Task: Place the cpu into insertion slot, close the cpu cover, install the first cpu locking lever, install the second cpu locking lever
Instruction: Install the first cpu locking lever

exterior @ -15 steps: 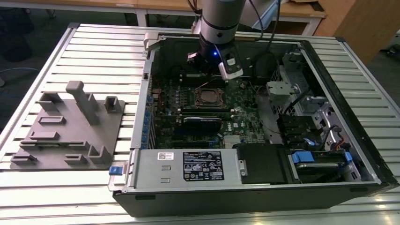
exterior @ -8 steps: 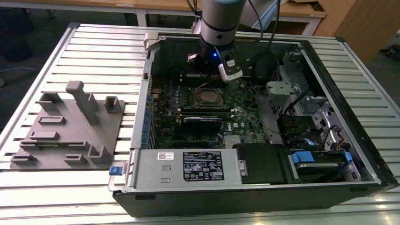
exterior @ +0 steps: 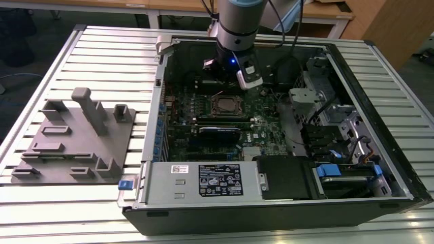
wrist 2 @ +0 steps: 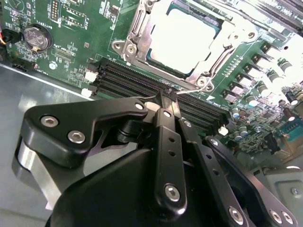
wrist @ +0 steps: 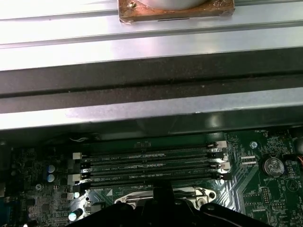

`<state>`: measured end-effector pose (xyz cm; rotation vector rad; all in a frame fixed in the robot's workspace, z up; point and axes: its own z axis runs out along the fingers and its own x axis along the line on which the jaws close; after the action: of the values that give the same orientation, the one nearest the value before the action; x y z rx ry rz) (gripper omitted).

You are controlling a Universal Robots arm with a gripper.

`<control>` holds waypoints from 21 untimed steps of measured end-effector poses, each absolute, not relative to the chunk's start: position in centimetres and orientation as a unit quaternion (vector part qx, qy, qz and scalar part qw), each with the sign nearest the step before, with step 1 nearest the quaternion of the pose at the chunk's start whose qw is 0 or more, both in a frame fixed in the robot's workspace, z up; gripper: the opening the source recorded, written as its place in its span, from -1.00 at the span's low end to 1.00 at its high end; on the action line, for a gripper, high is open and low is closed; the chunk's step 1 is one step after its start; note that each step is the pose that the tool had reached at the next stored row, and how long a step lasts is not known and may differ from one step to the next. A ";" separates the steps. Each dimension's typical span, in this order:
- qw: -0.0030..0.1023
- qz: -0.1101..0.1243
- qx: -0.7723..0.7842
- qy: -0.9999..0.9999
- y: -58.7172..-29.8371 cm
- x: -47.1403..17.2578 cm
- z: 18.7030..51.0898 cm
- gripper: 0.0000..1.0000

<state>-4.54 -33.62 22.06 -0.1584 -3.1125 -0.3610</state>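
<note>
The cpu (wrist 2: 182,38) lies flat in the insertion slot (exterior: 227,105) on the green board, its pale metal top showing. The silver cpu cover (wrist 2: 138,28) lies down around it as a frame. My gripper (wrist 2: 169,101) hangs just beside the socket, on the edge next to the long black memory slots (wrist 2: 128,78). Its black fingers are shut together. A thin silver wire, the cpu locking lever (wrist 2: 151,97), runs along that socket edge and into the fingertips. In the exterior view the gripper (exterior: 229,84) reaches down into the open case just behind the socket.
The board sits inside an open computer case (exterior: 379,101) on a slatted metal table (exterior: 101,56). The case wall (wrist: 142,109) rises close behind the memory slots (wrist: 149,163). A coin battery (wrist 2: 35,38) lies beside them. A grey fixture (exterior: 74,137) stands at the exterior view's left.
</note>
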 end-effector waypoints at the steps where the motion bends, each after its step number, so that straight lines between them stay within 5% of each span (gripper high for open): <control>1: 0.002 -0.115 -0.050 -0.992 -33.6 -4.5 22.1 -0.80; 11: 0.002 -0.115 -0.051 -0.992 -33.2 -4.5 21.9 -0.80; 21: -0.017 -0.115 -0.054 -0.992 -33.2 -4.5 21.3 -0.80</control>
<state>-4.54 -33.22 21.31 -0.1705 -3.1493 -0.3657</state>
